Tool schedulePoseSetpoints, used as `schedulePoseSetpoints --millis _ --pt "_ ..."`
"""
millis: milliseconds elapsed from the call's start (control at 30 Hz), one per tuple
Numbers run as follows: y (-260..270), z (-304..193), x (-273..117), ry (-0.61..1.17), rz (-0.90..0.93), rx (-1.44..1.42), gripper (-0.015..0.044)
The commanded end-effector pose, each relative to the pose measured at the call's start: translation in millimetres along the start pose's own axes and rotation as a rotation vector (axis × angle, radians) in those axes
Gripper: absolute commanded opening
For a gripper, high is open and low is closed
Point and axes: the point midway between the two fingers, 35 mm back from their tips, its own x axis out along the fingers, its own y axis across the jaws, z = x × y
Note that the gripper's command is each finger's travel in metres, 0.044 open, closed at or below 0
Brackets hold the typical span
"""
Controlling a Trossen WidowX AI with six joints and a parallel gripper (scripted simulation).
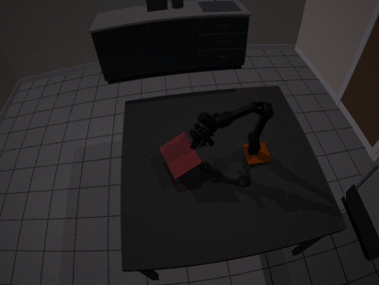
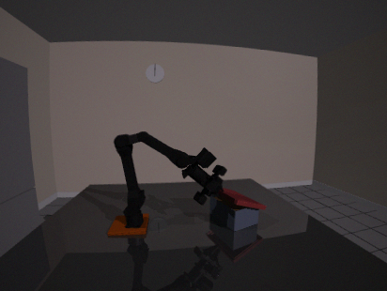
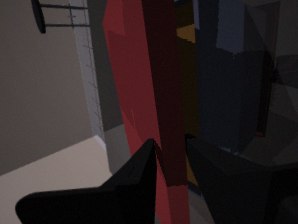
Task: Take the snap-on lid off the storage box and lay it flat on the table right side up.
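Observation:
The red lid [image 1: 186, 162] [image 2: 240, 199] [image 3: 134, 70] is tilted over the blue-grey storage box [image 2: 243, 219] [image 3: 227, 90]. Its edge nearest the arm is raised, and its far side slopes down at the box's far side. Whether the far rim still touches the box is hidden. In the wrist view a yellow-orange band [image 3: 188, 75] shows in the gap between lid and box. My gripper [image 1: 193, 143] [image 2: 219, 191] [image 3: 168, 141] is shut on the lid's near edge, slanting down from the arm's side. The box stands upright on the table.
The dark table [image 1: 166, 230] [image 2: 305, 263] carries the box and the arm's orange base plate [image 1: 263, 157] [image 2: 114, 228]. The box stands towards the table side away from the base. A cabinet [image 1: 170, 51] stands on the floor beyond the table.

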Motion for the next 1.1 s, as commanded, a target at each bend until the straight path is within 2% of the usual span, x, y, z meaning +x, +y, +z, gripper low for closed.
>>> schedulePoseSetpoints --millis 0,1067 --pt "13 2 -4 -0.007 0.016 -0.002 0.0" --pt "60 1 -15 -0.007 0.018 -0.002 0.0"
